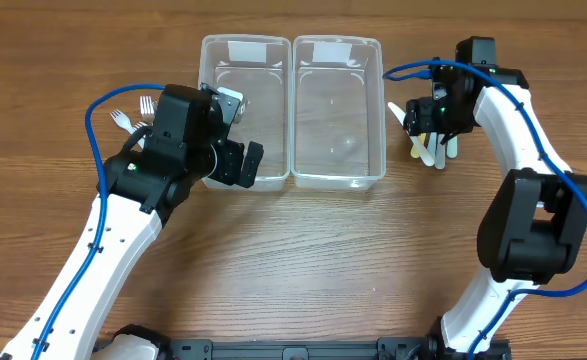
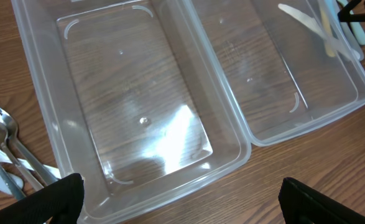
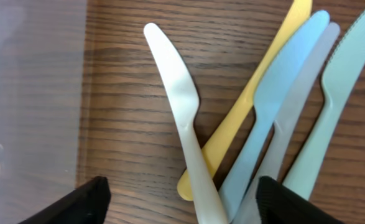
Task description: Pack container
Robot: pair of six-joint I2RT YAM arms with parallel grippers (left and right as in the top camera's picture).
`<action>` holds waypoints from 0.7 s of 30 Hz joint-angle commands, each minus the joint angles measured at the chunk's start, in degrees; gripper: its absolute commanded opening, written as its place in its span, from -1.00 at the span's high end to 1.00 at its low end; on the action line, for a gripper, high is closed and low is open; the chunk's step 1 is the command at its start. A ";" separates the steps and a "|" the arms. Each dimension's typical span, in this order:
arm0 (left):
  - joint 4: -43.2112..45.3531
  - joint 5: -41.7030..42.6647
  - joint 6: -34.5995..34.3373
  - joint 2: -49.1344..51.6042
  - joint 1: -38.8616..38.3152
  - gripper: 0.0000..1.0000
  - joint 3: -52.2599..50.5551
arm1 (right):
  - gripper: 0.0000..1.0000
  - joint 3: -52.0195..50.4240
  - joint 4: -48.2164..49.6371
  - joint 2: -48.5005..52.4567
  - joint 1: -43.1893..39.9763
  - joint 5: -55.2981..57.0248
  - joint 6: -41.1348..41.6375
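Right pincer [image 3: 182, 194] wide, empty, over plastic knives [image 3: 275, 106] (left pincer [image 2: 185, 199] gaping, empty; forks [image 2: 2, 124] beside container [image 2: 42, 93]).

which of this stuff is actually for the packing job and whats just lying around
For the job:
- left container, empty
- right container, empty
- plastic knives, right of the containers
- forks, left of the containers

Just there:
- wooden table, only the work surface
- no other loose item shows in any view
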 commanded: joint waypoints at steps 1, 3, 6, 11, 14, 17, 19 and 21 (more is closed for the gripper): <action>0.28 1.60 -0.57 0.63 -0.48 -1.00 1.66 | -0.50 1.40 0.39 2.10 1.25 -1.31 -1.09; 0.26 1.60 -0.57 0.63 -0.48 -1.00 1.66 | -0.41 1.40 0.46 3.19 1.90 -1.07 -1.09; 0.26 1.62 -0.59 0.63 -0.48 -1.00 1.66 | -0.36 1.40 0.98 4.00 2.05 -1.07 -1.05; 0.26 1.64 -1.92 0.63 -0.48 -1.00 1.66 | -0.34 1.36 1.22 4.22 2.05 -1.09 -1.01; 0.26 1.64 -2.54 0.63 -0.48 -1.00 1.66 | -0.35 1.36 1.66 4.96 2.05 -1.05 -0.85; 0.26 1.62 -2.51 0.63 -0.48 -1.00 1.66 | -0.35 1.36 2.47 5.92 2.05 -1.09 -0.81; 0.26 1.62 -2.49 0.63 -0.48 -1.00 1.66 | -0.35 1.36 2.45 6.80 2.05 -1.09 -0.81; 0.24 1.64 -2.51 0.63 -0.48 -1.00 1.66 | -0.32 1.36 2.36 7.80 2.05 -1.09 -0.68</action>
